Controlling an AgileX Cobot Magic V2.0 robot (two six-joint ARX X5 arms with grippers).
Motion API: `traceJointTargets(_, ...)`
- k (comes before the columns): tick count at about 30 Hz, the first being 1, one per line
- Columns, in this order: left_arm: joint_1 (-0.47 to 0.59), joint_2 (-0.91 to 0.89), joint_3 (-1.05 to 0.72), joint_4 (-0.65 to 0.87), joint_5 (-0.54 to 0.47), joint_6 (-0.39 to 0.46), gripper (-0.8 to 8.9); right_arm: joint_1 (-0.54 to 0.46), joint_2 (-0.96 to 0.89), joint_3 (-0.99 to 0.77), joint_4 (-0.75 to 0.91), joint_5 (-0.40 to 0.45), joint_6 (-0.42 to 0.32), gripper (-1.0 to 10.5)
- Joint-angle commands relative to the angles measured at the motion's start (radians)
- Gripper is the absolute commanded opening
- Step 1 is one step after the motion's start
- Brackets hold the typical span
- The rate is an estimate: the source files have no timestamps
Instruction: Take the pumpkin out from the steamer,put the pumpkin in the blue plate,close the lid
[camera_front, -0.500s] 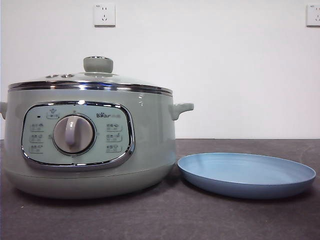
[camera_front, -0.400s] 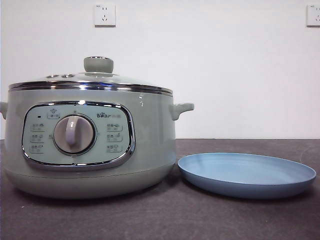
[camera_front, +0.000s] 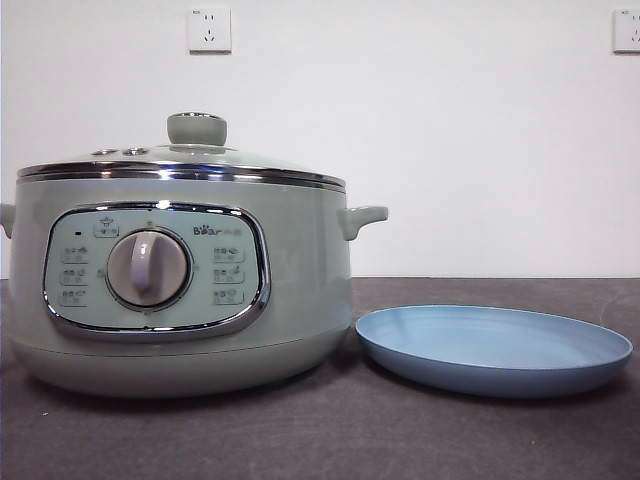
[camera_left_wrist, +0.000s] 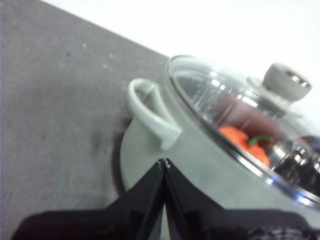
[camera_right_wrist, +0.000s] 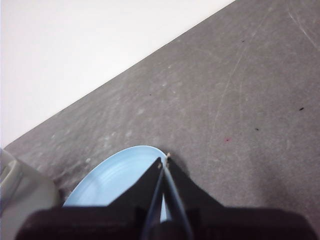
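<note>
In the front view we see the steamer (camera_front: 180, 285) on the dark table (camera_front: 330, 440) with the lid (camera_front: 180, 160) seated on its chrome rim, and the blue plate (camera_front: 493, 348) just beside it on the table, nothing on it; neither arm shows here. This view hides the pot's contents, since the lid is seen edge-on. The left wrist view fills that in: through the glass lid (camera_left_wrist: 235, 115) we see the pumpkin (camera_left_wrist: 244, 144) inside the steamer (camera_left_wrist: 200, 165), orange with a green stem, though the frame is blurred and only part of it shows. The left end effector (camera_left_wrist: 164, 162) has its jaws pressed together, tips meeting, holding nothing, and appears near the steamer's side handle (camera_left_wrist: 150, 117); we cannot tell if it touches the pot. The right wrist view shows what the front does not: the right end effector (camera_right_wrist: 163, 161), jaws also closed tip to tip and holding nothing, short of the blue plate (camera_right_wrist: 115, 180), with a sliver of the steamer (camera_right_wrist: 20, 192) at the frame's border. The white wall's two sockets (camera_front: 209, 29) show only in the front view.
</note>
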Motion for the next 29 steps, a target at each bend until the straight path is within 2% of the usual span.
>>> traceJointTargets(1, 0.002, -0.003, 0.014, 0.020, -0.008, -0.021, -0.06, 0.000, 0.000, 0.004, -0.015, -0.006, 0.023, -0.1)
traceJointTargets(7, 0.002, 0.032, 0.123, -0.042, -0.065, -0.018, -0.06, 0.000, 0.040, 0.091, -0.061, -0.006, 0.025, -0.1)
traceJointTargets(12, 0.002, 0.146, 0.233, -0.063, -0.062, -0.002, -0.06, 0.000, 0.124, 0.194, -0.063, -0.004, 0.019, -0.1)
traceJointTargets(14, 0.002, 0.213, 0.282, -0.064, -0.061, 0.023, -0.06, 0.000, 0.174, 0.245, -0.063, -0.005, -0.005, -0.1)
traceJointTargets(18, 0.002, 0.349, 0.385, -0.076, -0.041, 0.113, -0.06, 0.000, 0.275, 0.351, -0.062, -0.021, -0.086, -0.1)
traceJointTargets(24, 0.002, 0.548, 0.560, -0.103, 0.091, 0.244, -0.06, 0.000, 0.438, 0.524, -0.063, -0.029, -0.199, 0.0)
traceJointTargets(29, 0.000, 0.690, 0.707, -0.164, 0.157, 0.315, -0.05, 0.000, 0.581, 0.680, -0.093, -0.138, -0.316, 0.0)
